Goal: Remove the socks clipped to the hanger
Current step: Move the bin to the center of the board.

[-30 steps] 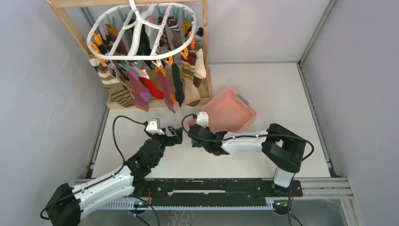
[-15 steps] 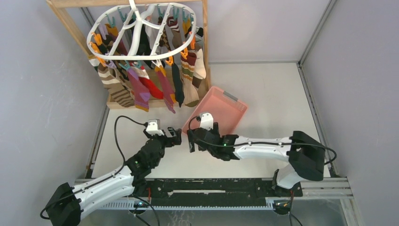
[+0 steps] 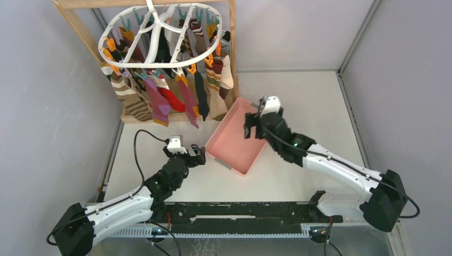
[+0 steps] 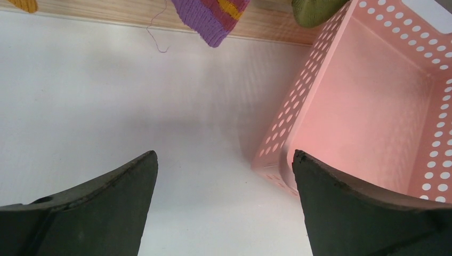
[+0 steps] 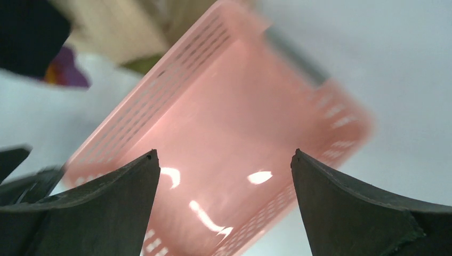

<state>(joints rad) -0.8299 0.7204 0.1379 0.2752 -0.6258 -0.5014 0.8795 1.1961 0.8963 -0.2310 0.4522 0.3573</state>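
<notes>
Your right hand hangs wide open over the pink perforated basket, seemingly clear of it; your left hand, equally wide, sits just beside it.

A white table forms the floor of the space, shut in on the left, back and right by plain pale grey walls. Silver metal rails run along the table's side edges and up the back corners, and a bare wooden frame stands at the back left. The light is soft and even, casting only faint shadows on the tabletop.
</notes>
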